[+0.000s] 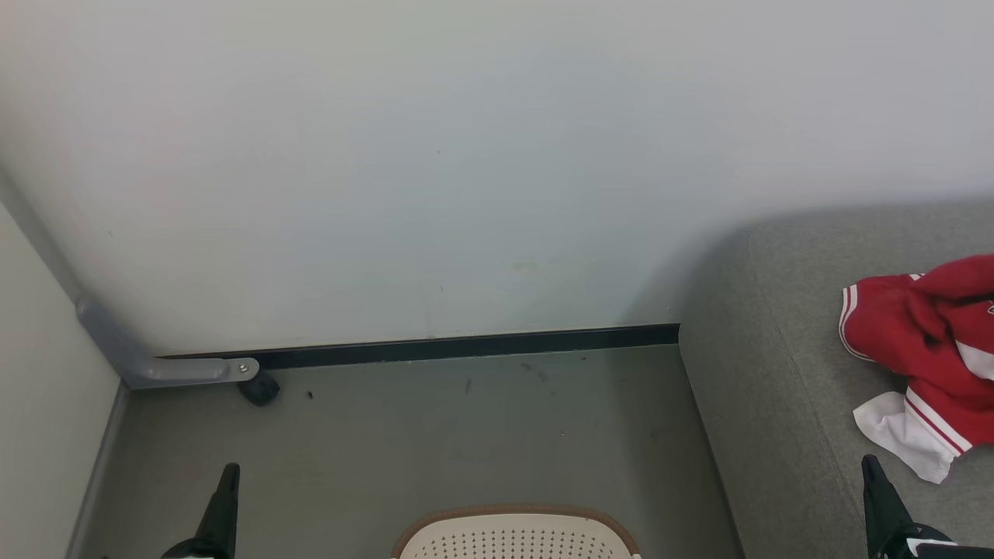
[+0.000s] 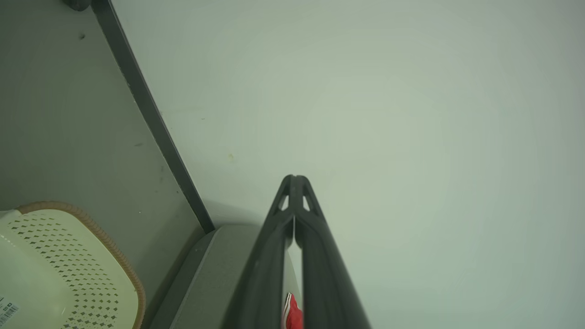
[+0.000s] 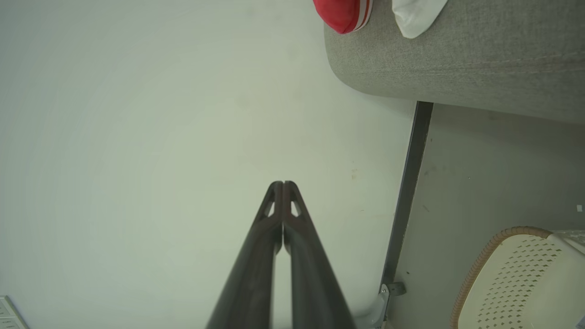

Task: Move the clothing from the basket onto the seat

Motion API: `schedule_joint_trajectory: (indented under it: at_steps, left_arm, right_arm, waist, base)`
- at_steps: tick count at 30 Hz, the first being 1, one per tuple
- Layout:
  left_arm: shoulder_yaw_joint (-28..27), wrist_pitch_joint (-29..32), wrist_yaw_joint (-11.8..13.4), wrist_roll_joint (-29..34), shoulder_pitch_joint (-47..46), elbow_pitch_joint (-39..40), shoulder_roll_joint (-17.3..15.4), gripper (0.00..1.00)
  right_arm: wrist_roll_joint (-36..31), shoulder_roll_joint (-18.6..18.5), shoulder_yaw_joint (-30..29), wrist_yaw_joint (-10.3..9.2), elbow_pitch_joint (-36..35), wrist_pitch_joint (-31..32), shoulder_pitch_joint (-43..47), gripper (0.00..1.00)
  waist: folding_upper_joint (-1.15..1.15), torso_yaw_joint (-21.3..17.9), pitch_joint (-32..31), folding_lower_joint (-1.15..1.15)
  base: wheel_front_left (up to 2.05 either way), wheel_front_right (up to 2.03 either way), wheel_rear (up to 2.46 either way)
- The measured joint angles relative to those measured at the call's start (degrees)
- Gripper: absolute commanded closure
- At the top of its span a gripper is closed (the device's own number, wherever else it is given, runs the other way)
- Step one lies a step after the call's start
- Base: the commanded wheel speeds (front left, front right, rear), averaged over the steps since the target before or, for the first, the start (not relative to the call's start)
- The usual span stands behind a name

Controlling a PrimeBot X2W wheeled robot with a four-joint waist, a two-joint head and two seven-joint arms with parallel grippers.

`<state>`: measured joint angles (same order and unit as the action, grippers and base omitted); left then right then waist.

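The beige perforated basket (image 1: 516,536) with its brown rim pokes up at the bottom middle of the head view; its inside is hidden. It also appears as the basket (image 2: 59,269) and the basket (image 3: 521,278) in the wrist views. A red and white piece of clothing (image 1: 928,357) lies on the grey seat (image 1: 776,373) at the right; the clothing (image 3: 345,13) lies near the seat's rounded corner (image 3: 434,59). My left gripper (image 1: 230,470) and right gripper (image 1: 870,463) point up at the lower corners, both shut and holding nothing. Fingertips meet on the left gripper (image 2: 295,177) and the right gripper (image 3: 283,183).
A pale wall (image 1: 466,155) with a dark baseboard (image 1: 466,345) stands straight ahead. A grey bracket with a black caster (image 1: 258,387) sits at the left corner. Grey floor (image 1: 466,435) lies between wall, basket and seat.
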<state>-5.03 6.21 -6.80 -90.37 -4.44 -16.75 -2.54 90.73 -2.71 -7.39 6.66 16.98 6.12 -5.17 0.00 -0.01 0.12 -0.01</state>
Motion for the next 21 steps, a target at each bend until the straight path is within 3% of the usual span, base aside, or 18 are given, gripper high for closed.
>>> schedule_joint_trajectory:
  at_steps: [21]
  left_arm:
    - [-0.19, 0.26, -0.27, -1.35, -0.03, -0.11, 0.12, 1.0]
  right_arm:
    - [0.62, 0.16, -0.26, 0.24, 0.04, 0.37, -0.08, 1.0]
  waist:
    - [0.0, 0.01, -0.03, 0.0]
  base:
    - [0.0, 0.0, 0.0]
